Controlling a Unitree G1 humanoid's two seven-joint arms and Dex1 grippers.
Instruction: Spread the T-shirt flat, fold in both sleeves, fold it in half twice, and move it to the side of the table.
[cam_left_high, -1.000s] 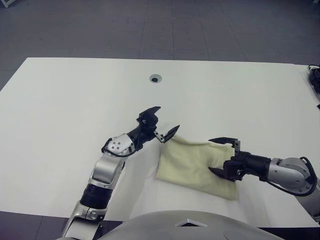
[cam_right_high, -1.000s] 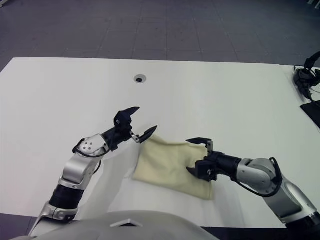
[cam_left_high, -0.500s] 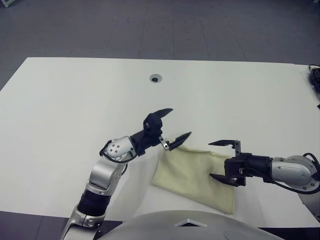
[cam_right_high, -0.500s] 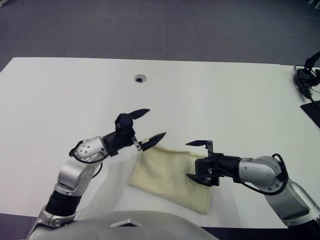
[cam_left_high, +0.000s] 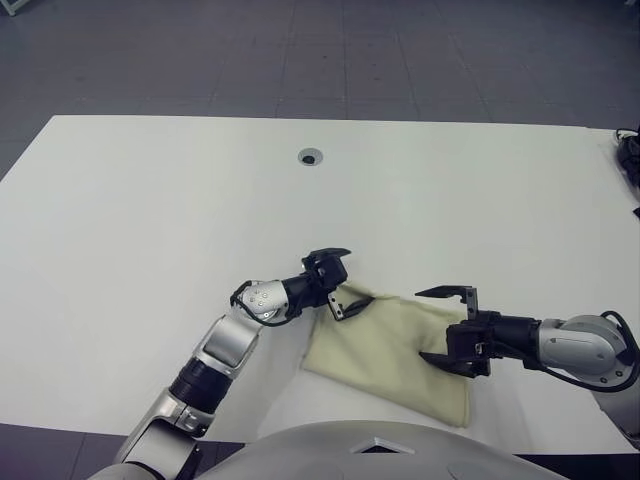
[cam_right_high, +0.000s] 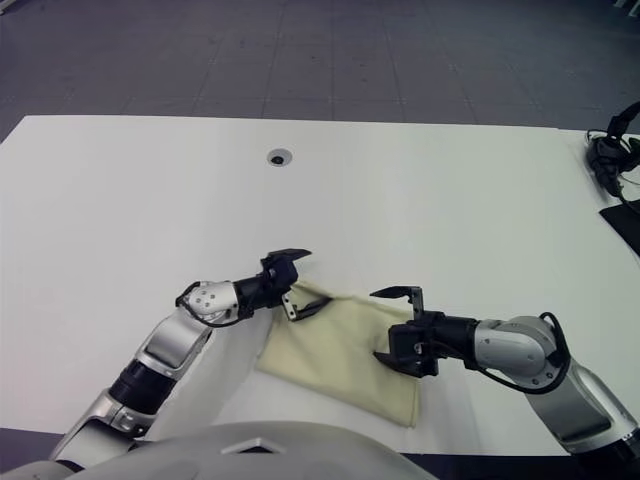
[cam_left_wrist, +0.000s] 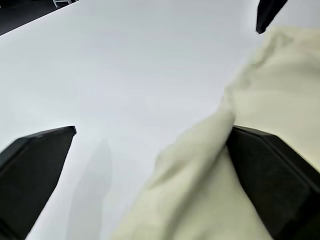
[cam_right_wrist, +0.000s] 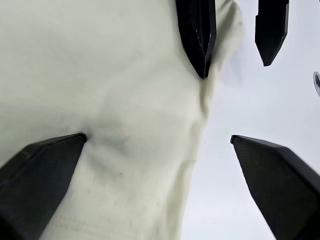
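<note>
Near the front edge of the white table, a little right of centre, you have the T-shirt lying as a folded pale-yellow packet, roughly four-sided and set askew to the table's edge. It lies mostly flat, with a few soft creases, and its far-left corner is rumpled and lifted a little.

Your left gripper sits at that far-left corner with its jaws apart and nothing clamped between them. In the left wrist view one of its fingers lies right against the raised cloth edge, while the other is over bare table just beside the shirt, so the jaws straddle the edge.

Your right gripper is at the shirt's right side, pointing across it toward the left gripper, and its jaws are also spread wide. In the right wrist view one of its fingers is over the cloth and the other is over bare table past the shirt's far edge. You cannot tell from these views whether either finger touches the fabric. The two grippers are near each other but apart.

Farther back, a small round grommet hole sits in the tabletop, well apart from the shirt, and dark cables lie at the table's right edge.
</note>
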